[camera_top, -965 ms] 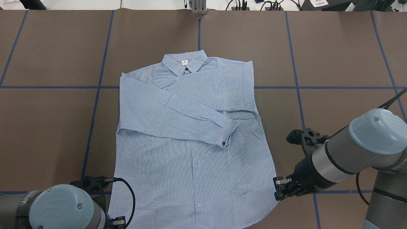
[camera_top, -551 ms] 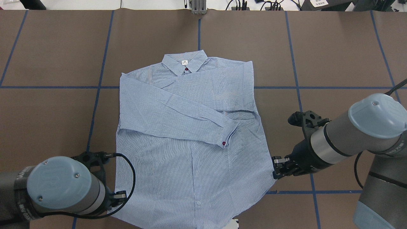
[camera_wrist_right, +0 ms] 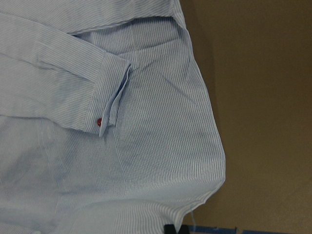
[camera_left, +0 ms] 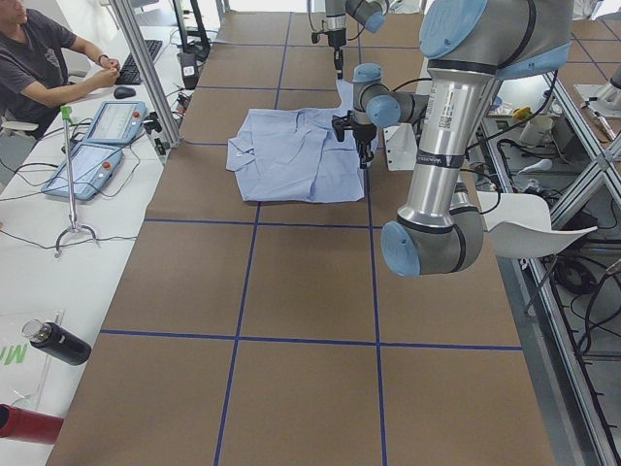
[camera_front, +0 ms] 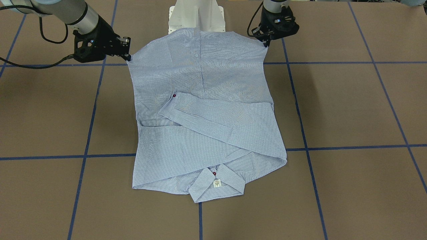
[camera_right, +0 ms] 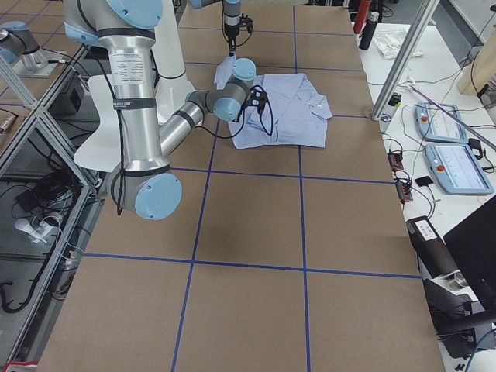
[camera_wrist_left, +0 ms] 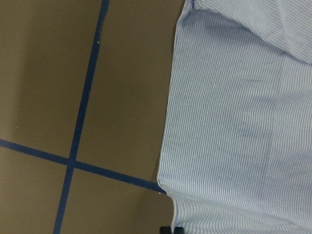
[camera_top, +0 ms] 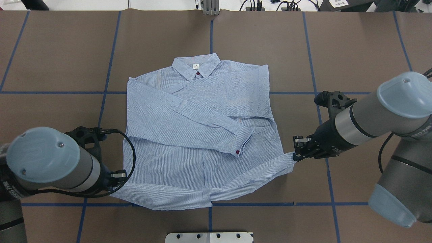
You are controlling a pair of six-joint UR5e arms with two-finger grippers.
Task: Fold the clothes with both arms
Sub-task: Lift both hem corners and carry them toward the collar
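Bottom-fold step: my L pincer [camera_top: 118, 177] & R pincer [camera_top: 295, 156] each clamp 1 hem corner of light blue striped button-up shirt [camera_top: 189, 111]; next, carry both evenly twd collar [camera_top: 195, 64]

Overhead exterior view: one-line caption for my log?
Left gripper and right gripper, jaws shut on the hem corners of a striped shirt, sleeves folded across.

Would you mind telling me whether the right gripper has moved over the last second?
Yes. The right gripper has travelled up the overhead view, away from the blue tape line it was beside, pulling the shirt hem along.
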